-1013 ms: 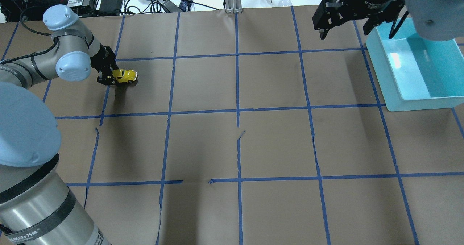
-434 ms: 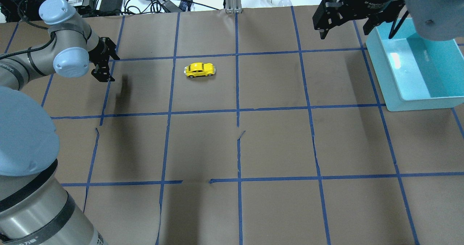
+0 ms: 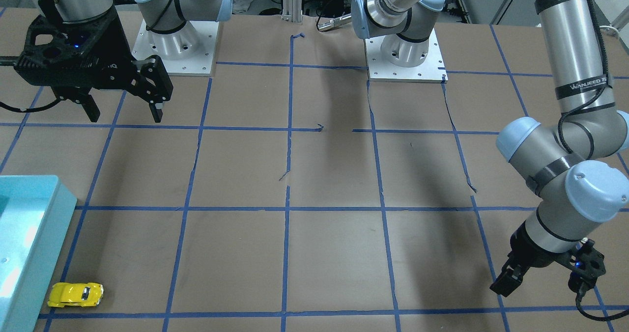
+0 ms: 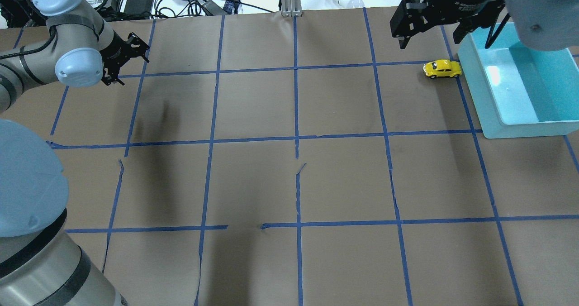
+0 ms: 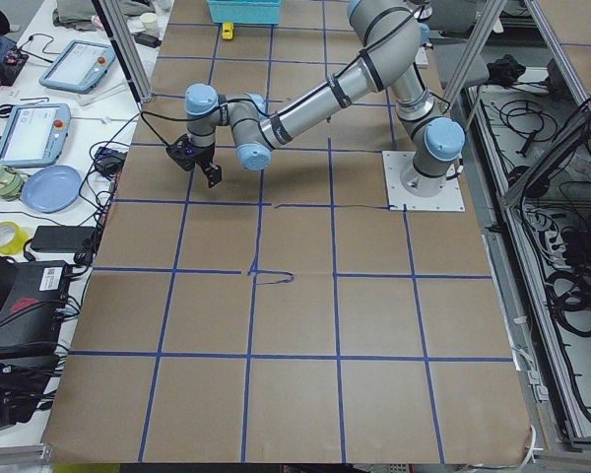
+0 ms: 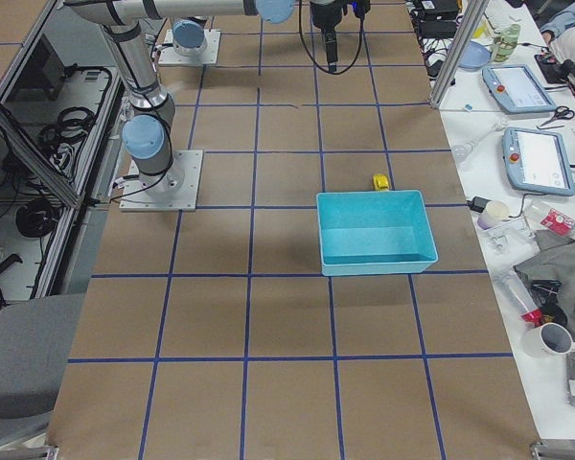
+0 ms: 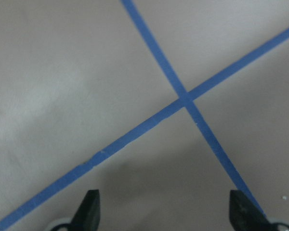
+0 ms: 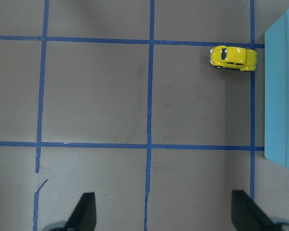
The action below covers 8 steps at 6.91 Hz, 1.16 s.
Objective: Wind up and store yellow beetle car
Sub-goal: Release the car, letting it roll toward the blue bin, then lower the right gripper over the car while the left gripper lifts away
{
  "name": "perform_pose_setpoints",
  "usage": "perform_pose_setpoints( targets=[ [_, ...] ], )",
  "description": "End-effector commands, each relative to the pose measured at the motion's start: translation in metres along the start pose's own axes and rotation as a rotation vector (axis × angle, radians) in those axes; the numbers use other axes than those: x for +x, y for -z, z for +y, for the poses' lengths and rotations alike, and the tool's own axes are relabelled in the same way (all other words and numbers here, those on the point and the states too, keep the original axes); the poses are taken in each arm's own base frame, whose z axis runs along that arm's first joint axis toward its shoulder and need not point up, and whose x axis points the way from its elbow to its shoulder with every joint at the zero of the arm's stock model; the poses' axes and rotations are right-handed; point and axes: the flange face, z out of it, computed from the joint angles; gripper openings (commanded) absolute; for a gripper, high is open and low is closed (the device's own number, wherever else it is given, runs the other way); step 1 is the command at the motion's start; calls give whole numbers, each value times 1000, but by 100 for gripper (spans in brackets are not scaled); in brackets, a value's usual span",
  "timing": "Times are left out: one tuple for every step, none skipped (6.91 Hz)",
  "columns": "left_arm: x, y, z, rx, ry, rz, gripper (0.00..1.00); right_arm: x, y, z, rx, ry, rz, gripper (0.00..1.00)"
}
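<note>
Overhead exterior: the car (image 4: 442, 69) sits on the counter (image 4: 339, 179), just outside the bin (image 4: 472, 93) wall. The left hand (image 7: 166, 209), well apart, and the right hand (image 4: 429, 41), near the car, are both released and empty. Storing seems the step in hand: the right hand must descend, pinch the car and lift it over the wall.

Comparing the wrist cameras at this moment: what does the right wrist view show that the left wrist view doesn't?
Only the right wrist view: the yellow beetle car on the table, close beside the teal bin and outside it, with the right gripper open and empty. Only the left wrist view: the left gripper, open and empty over a crossing of blue tape. Both: the brown paper cover and blue tape lines.
</note>
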Motion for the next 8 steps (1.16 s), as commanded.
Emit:
perform_pose_setpoints(
  targets=[
    [6,41,-8,-14,-199,-9,100,0,0,0,0,0,0,100],
    [7,73,-9,-33,-293,-36,100,0,0,0,0,0,0,100],
    [7,107,3,-59,-349,-127,100,-1,-1,-1,0,5,-12,100],
    [34,144,39,-54,-419,-131,100,0,-13,-7,-14,25,-31,100],
    [52,184,70,-34,-471,-120,100,-6,-31,-22,-38,39,-111,100],
    [61,215,103,-61,-525,-92,100,4,-36,-31,-54,77,-121,100],
    [63,240,124,-45,-565,-93,100,20,-56,-38,-98,127,-121,100],
    [57,237,138,-90,-578,-120,100,38,-75,-47,-116,234,-131,100]
  ],
)
